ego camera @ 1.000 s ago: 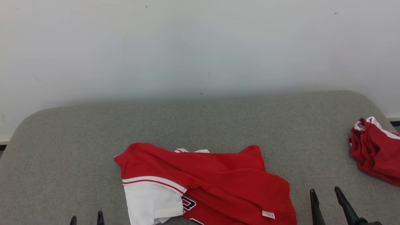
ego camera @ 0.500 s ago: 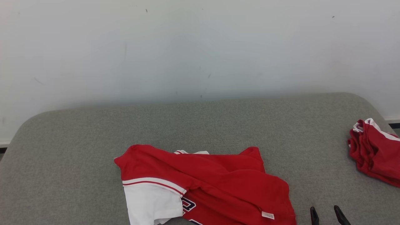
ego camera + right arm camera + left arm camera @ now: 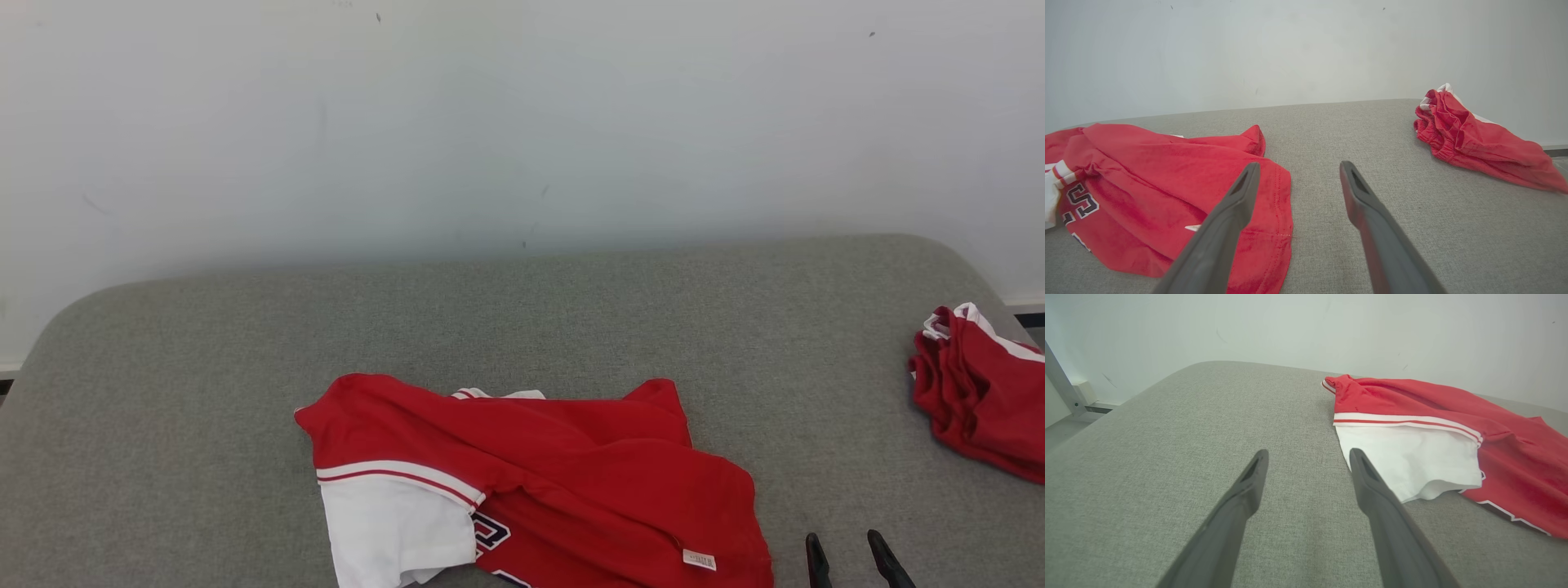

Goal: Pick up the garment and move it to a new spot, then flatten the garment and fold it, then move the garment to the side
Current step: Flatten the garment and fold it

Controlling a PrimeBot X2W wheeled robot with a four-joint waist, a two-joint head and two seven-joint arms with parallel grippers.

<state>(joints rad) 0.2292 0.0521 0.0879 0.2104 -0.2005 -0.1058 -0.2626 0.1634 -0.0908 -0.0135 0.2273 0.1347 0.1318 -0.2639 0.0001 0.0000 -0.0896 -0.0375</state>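
Observation:
A red garment (image 3: 563,465) with a white sleeve and dark lettering lies crumpled on the grey padded surface (image 3: 522,318), near its front edge; it also shows as the red garment (image 3: 1437,416) and the red garment (image 3: 1167,179) in the wrist views. My right gripper (image 3: 845,543) stands open just right of the garment's lower hem, with its fingertips at the bottom edge of the head view. In its own view the right gripper (image 3: 1296,167) holds nothing. My left gripper (image 3: 1308,454) is open above bare fabric, left of the white sleeve (image 3: 1412,457).
A second red garment (image 3: 976,392) with white trim lies bunched at the surface's right edge, seen too as the bunched garment (image 3: 1470,134). A pale wall (image 3: 522,122) rises behind. A metal leg (image 3: 1061,384) and floor show beyond the surface's left end.
Both grippers have drawn back toward the bottom of the head view; the left one has left it. The garment lies as before; the camera shifted slightly.

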